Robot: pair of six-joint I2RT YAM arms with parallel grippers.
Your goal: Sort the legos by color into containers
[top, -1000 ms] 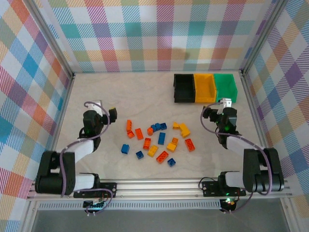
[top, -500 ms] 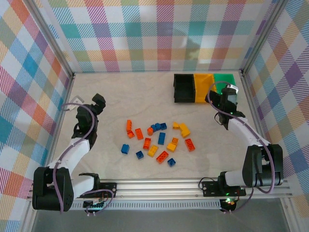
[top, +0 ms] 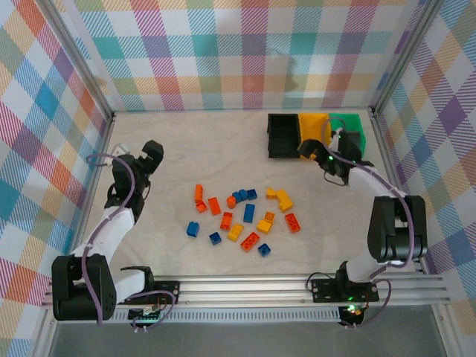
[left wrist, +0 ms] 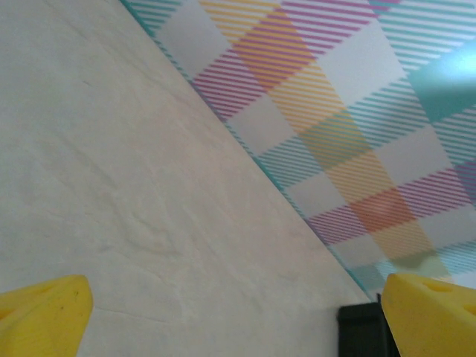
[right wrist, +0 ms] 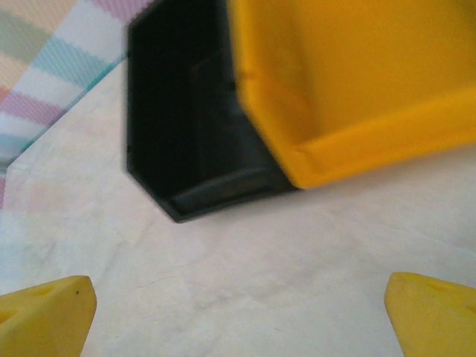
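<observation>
Several legos lie loose mid-table: orange-red ones [top: 214, 206], blue ones [top: 249, 213] and yellow ones [top: 283, 199]. The containers stand in a row at the back right: a black bin [top: 282, 138], a yellow-orange bin [top: 315, 131] and a green bin [top: 348, 126]. My left gripper [top: 153, 152] hovers open at the left, well away from the bricks; in its wrist view the left gripper [left wrist: 238, 320] has nothing but bare table between the fingers. My right gripper [top: 308, 149] is open just in front of the bins. The right gripper [right wrist: 238, 320] faces the black bin [right wrist: 190, 126] and the yellow-orange bin [right wrist: 349, 89].
Plaid walls [top: 223, 52] enclose the table on three sides, with metal posts at the corners. A metal rail [top: 245, 286] runs along the near edge and carries the arm bases. One corner of the black bin [left wrist: 361, 333] shows far off in the left wrist view.
The left gripper has lifted and swung back and to the left, away from the bricks. The right gripper has moved back to the bins and turned to the left. Both stay open.
</observation>
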